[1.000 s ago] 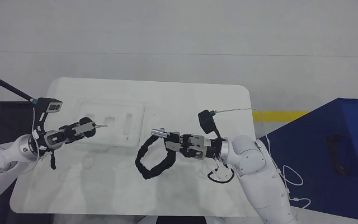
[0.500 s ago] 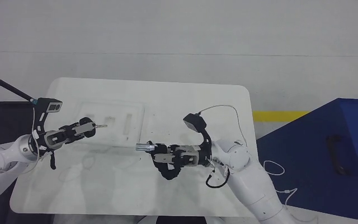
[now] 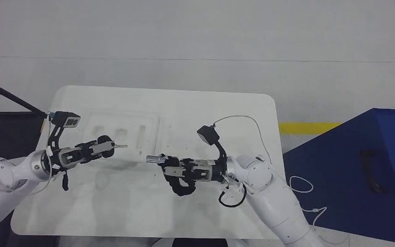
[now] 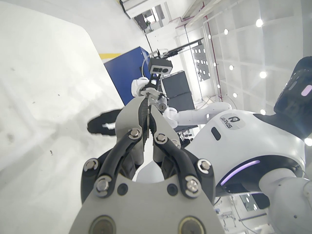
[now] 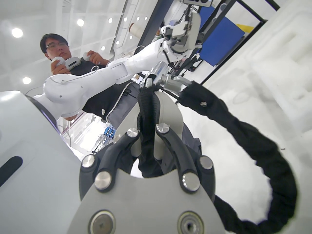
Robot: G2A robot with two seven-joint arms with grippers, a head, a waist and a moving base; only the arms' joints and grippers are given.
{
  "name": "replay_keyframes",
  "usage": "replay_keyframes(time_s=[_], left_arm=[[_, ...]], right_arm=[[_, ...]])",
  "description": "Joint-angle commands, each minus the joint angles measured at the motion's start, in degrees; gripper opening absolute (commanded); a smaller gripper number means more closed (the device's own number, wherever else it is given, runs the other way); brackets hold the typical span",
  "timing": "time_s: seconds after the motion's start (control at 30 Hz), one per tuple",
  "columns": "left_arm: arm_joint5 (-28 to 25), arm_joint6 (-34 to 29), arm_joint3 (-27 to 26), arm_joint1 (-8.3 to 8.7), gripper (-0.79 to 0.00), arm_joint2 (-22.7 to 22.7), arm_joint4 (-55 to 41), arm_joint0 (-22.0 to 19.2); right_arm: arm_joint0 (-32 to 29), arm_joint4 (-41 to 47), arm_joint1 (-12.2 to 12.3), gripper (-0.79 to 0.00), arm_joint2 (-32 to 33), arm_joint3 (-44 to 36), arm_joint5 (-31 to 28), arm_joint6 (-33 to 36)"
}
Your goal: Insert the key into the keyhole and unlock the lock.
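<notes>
Key [image 3: 119,146]: clamped in left end effector [image 3: 110,147], above the desk [image 3: 234,117], near but apart from the lock cylinder [image 3: 155,159]. Cable lock [image 3: 180,186]: sheath pinched by right end effector [image 3: 174,165], cylinder facing it. Step judged: pre-insertion alignment; next needs tip-to-keyhole centring, then a straight advance.

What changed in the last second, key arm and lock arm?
The right gripper, shut on the cable lock, carried it across the table toward the left gripper; its silver cylinder now faces the key with a gap between. The left gripper edged the key toward it. Both grips held; the foam tray stayed put.
</notes>
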Motion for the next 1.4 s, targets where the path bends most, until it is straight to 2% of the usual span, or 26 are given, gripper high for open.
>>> replay_keyframes(time_s=[0.0,0.1,0.6,0.7,0.9,1.13,1.37], left_arm=[[0.5,-0.7,-1.0,-0.26,-0.785,-0.2,-0.3,0.4],[2.2,-2.4,-1.0,-0.58,-0.785,-0.8,-1.9,0.7],[2.3,-2.5,-0.4,-0.75,-0.785,-1.1,-2.7,0.8],[2.3,-2.5,-0.4,-0.75,-0.785,-1.1,-2.7,0.8],[3.6,0.0,-1.0,-1.39,-0.785,-2.2,0.1,1.5],[4.3,-1.8,-1.4,-1.96,-0.785,-3.6,1.6,2.8],[5.6,-2.1,-2.5,-2.78,-0.785,-4.7,2.5,3.9]], right_arm=[[0.1,-1.1,0.0,-0.785,-0.1,0.0,0.2,-1.1],[0.2,-0.7,0.0,-0.785,-0.9,0.3,1.0,-1.3],[0.2,-0.7,0.0,-0.785,-0.9,0.3,1.0,-1.3],[-0.1,-4.6,0.2,-0.785,-0.6,0.2,2.3,-3.6],[-0.9,-2.3,0.3,-0.785,-0.7,0.0,3.2,-5.0],[-0.1,0.2,0.4,-0.785,-1.9,0.9,2.1,-3.2],[0.8,-3.4,0.4,-0.785,-2.7,1.1,-0.4,-4.5]])
